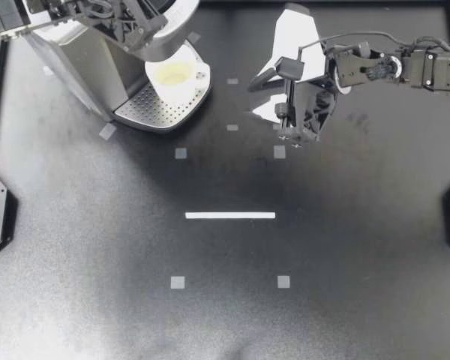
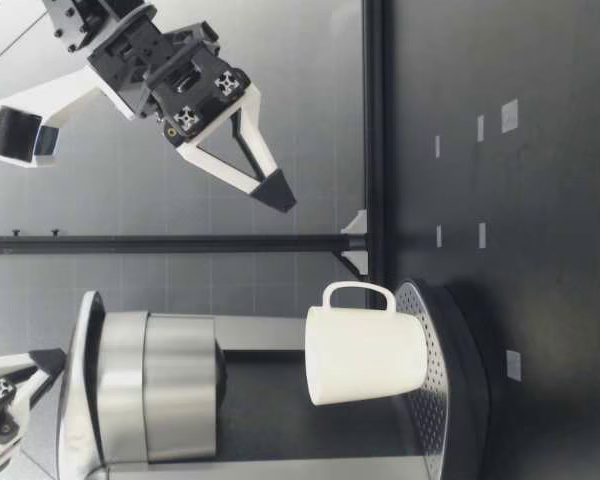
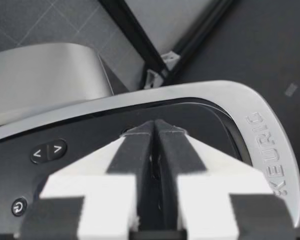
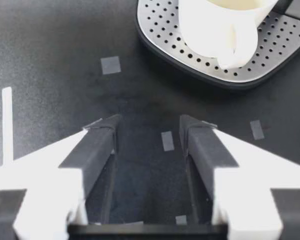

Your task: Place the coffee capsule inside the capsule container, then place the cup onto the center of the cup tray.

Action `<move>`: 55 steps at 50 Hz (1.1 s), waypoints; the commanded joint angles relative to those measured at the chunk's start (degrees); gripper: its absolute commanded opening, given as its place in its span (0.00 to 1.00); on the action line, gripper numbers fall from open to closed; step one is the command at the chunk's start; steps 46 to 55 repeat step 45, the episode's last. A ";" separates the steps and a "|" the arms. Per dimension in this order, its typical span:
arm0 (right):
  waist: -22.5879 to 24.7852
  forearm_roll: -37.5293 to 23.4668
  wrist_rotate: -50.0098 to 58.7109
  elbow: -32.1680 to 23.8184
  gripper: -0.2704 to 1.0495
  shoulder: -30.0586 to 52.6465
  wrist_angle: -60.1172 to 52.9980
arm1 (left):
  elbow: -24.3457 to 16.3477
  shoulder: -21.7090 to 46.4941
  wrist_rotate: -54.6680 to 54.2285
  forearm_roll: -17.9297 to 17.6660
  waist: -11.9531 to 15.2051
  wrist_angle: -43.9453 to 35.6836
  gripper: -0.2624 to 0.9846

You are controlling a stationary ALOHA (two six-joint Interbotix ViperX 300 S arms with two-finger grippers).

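White cup (image 1: 176, 75) stands upright on the perforated tray (image 1: 154, 111) under the spout of the coffee machine (image 1: 75, 64). Its handle is turned toward my right gripper (image 1: 266, 90), so I judge that half of the task about done. From above the cup looks slightly toward the machine's side of the tray, though I cannot tell for sure. No capsule shows in any view; the lid (image 3: 205, 102) appears down, so it is probably inside. My left gripper (image 1: 135, 28) rests over that lid with its fingers (image 3: 132, 155) pressed nearly together, holding nothing. My right gripper hangs well above the table, apart from the cup, its fingers (image 4: 97, 145) spread fairly wide and empty. The step in hand looks like seating the lid and clearing off. To do it well, press straight down through the lid's middle rather than its edge, so the machine does not rock and shake the cup, then lift straight up. If the cup needs centring, the right gripper should come in low, take the handle between its fingers and slide the cup, not tip it.
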 commanded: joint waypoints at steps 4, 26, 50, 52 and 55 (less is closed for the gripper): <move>0.00 0.09 0.00 -0.62 0.57 -2.99 -0.44 | 0.00 -1.05 0.88 -0.44 0.35 -3.08 0.31; 2.99 1.58 0.88 2.29 0.57 -10.46 -3.78 | 12.13 -11.78 0.62 -0.44 -3.60 -33.49 0.31; 12.66 4.31 3.60 9.76 0.57 -16.00 -21.62 | 25.31 -16.70 -2.29 -0.70 -5.89 -51.77 0.31; 12.66 4.31 3.60 9.76 0.57 -16.00 -21.62 | 25.31 -16.70 -2.29 -0.70 -5.89 -51.77 0.31; 12.66 4.31 3.60 9.76 0.57 -16.00 -21.62 | 25.31 -16.70 -2.29 -0.70 -5.89 -51.77 0.31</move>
